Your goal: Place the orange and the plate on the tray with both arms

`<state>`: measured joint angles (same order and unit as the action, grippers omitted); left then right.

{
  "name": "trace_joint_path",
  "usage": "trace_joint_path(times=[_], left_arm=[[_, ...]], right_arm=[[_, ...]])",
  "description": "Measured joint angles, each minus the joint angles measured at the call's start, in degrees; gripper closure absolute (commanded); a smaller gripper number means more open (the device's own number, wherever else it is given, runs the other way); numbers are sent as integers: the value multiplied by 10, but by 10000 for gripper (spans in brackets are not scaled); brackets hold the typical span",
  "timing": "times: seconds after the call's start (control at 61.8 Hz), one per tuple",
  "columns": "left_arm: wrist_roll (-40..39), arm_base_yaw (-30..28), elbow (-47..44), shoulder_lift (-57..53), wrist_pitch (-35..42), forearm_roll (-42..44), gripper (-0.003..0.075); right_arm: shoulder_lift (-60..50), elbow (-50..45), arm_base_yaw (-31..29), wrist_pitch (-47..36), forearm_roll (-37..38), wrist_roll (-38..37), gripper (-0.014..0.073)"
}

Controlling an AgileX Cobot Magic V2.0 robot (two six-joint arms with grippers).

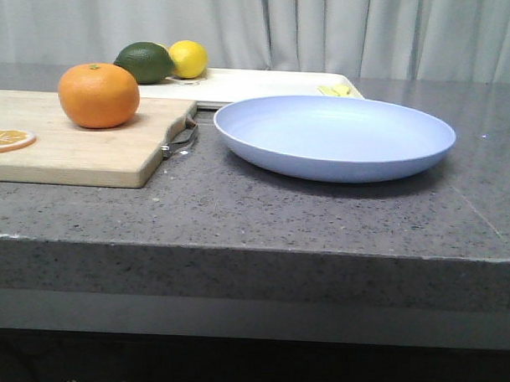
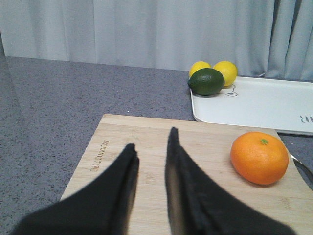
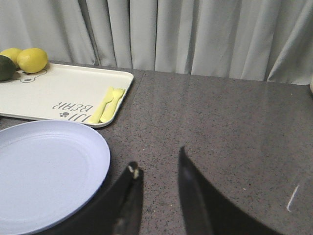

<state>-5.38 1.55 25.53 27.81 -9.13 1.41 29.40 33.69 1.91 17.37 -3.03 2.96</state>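
Left claw (image 2: 151, 156) was released, fingers parted with a clear gap and nothing between them, hovering over the near part of the wooden cutting board (image 2: 146, 142). The orange (image 2: 259, 157) sat on that same board, off to the side of the claw and a bit ahead of it, well apart from the fingers. Further out past the orange was the cream tray (image 2: 264, 105), and at the tray's far corner a dark green lime (image 2: 207, 81) with two lemons (image 2: 225, 72) tucked right behind it, touching or nearly so.

Right claw (image 3: 156, 181) was also released, empty gap between the fingers, sitting over bare desk (image 3: 220, 122). The lavender-blue plate (image 3: 46, 171) was just beside it; one finger looked like it was right at the plate's rim, but I couldn't tell if it actually touched. Beyond the plate was the tray again, with a pale yellow fork and spoon (image 3: 107, 105) lying on the corner nearest that claw, next to some printed lettering.

From the front neither claw was in shot. The orange was on the board, the plate flat on the desk right next to the board's metal handle (image 1: 181, 142), and a dried orange slice (image 1: 7, 139) lay on the board too.
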Motion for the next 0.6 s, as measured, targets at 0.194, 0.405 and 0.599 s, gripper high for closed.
trace_joint_path(times=[0.194, 0.405, 0.599], left_arm=[[0, 0, 0, 0, 1, 0, 17], [0, 0, 0, 0, 1, 0, 74], [0, 0, 0, 8, 31, -19, 114]], right_arm=[[0, 0, 0, 6, 0, 0, -68], [0, 0, 0, 8, 0, 0, -60], [0, 0, 0, 8, 0, 0, -60]])
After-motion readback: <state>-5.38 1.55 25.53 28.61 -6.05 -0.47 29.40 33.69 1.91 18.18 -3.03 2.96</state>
